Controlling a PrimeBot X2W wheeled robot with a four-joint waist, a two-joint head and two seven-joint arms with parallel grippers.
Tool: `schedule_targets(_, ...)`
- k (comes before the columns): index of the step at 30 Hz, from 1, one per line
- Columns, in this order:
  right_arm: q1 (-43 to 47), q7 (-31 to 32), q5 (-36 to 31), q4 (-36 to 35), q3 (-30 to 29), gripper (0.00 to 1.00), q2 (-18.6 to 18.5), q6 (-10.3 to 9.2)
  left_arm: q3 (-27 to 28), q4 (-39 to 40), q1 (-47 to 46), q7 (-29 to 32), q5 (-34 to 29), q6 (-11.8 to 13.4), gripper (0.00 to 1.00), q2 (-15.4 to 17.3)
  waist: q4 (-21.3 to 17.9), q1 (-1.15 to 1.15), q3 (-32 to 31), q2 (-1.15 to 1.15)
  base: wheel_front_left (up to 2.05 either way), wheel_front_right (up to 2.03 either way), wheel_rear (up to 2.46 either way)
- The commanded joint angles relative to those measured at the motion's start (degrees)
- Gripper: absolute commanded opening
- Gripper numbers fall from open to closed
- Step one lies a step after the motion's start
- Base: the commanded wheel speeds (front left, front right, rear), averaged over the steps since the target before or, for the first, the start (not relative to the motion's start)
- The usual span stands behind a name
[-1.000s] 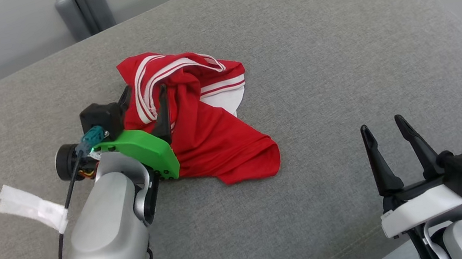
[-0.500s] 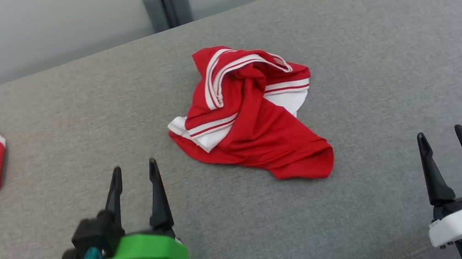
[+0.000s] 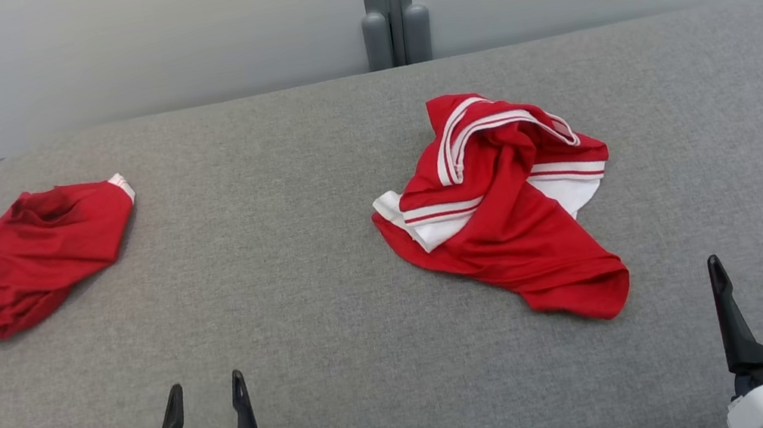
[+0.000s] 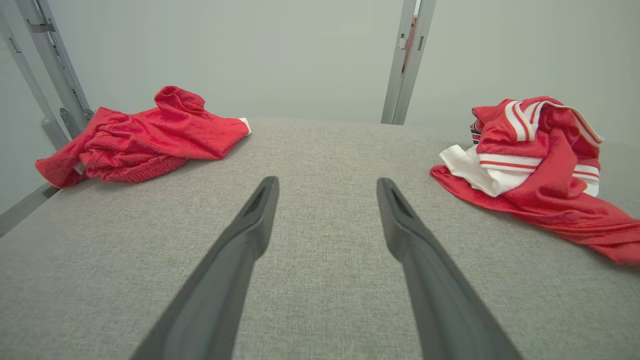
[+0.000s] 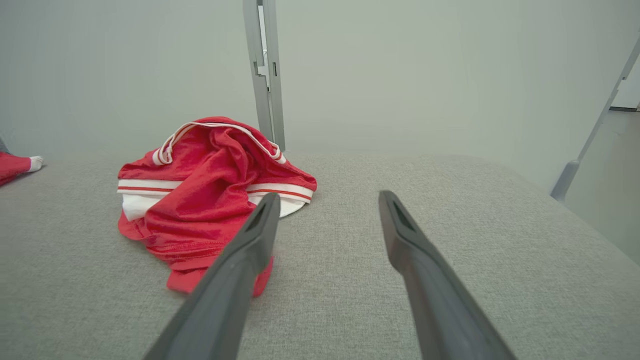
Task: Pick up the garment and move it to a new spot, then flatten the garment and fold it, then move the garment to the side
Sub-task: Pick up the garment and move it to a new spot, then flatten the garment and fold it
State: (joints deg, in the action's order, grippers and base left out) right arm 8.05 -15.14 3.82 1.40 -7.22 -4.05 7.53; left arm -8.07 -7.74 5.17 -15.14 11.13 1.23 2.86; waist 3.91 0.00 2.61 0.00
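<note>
A red garment with white stripes (image 3: 503, 210) lies crumpled right of centre in the head view on a grey cushioned surface (image 3: 290, 313), not yet flattened or folded. The left gripper (image 3: 205, 382), at the lower left, and the right gripper (image 3: 745, 253), at the lower right, both stand with fingers spread and nothing between them. The left is well apart from the cloth; the right is nearer its lower tip but clear of it.

Whether the move to a new spot is done cannot be told from the heap alone. Judged by how it lies, at least 3 steps remain: spreading it flat, folding it and shifting it aside.

A 2nd red garment (image 3: 29, 258), also bunched, sits at the left of the frame, close to the surface's rounded left edge. Between the 2 heaps runs a wide bare stretch of grey fabric, probably the best room for flattening. The far edge meets a pale wall (image 3: 96, 52) with a grey post (image 3: 392, 5) at top centre. More bare surface lies right of the striped garment.
</note>
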Motion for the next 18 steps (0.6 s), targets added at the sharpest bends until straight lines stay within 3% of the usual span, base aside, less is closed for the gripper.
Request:
schedule_targets(1, 0.9, 0.0, -0.2, 0.3, 0.1, 1.00, 0.0, -0.08, 0.7, 0.4, 1.2, 0.0, -0.2, -0.7, 1.00, 0.1, 1.2, 0.00, -1.6, 0.00, 0.00, 0.00, 0.00)
schedule_targets(18, -0.4, 0.0, 0.3, 1.3, 2.4, 1.00, 0.4, -0.08, 1.4, 1.2, 1.9, 0.0, 0.1, -2.3, 1.00, 0.1, 0.5, 0.00, -1.7, 0.00, 0.00, 0.00, 0.00)
